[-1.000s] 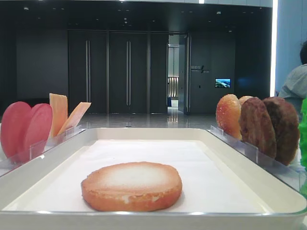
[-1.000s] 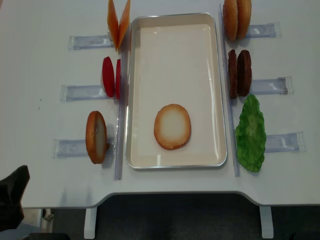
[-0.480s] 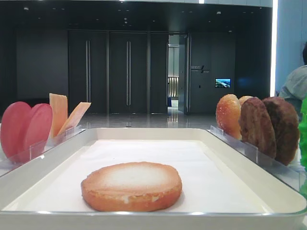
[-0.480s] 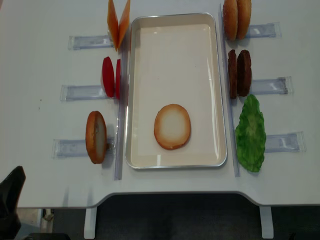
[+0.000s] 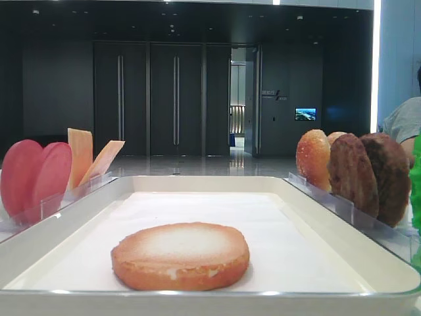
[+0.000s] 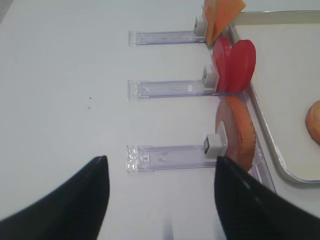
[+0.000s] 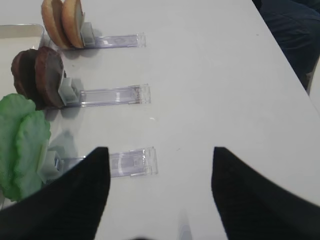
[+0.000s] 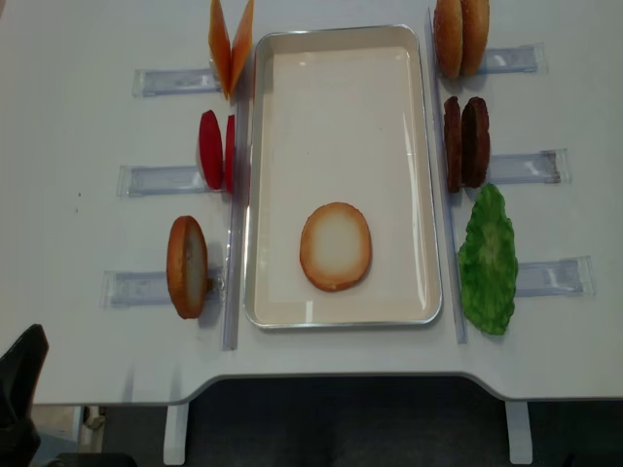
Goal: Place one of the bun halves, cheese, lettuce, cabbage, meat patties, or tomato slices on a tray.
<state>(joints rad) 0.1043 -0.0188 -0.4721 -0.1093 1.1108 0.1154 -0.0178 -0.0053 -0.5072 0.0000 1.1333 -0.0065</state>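
Bun half (image 8: pixel 336 246) lies flat, cut face up, inside the tray (image 8: pixel 340 316), toward the tray's near end; placement appears complete. A second bun half (image 8: pixel 187 267) stands on edge in a clear rack just left of the tray, with tomato slices (image 8: pixel 215 151) and cheese (image 8: pixel 230 47) further along that side. Meat patties (image 8: pixel 466 142) stand right of the tray. Judged light, stiff and dry; best gripped across the toasted rim, not the soft face. Left gripper (image 6: pixel 161 200) hangs over bare table left of the tray, jaws apart, empty. Right gripper (image 7: pixel 160 192) sits right of the tray, jaws likewise apart, holding nothing.
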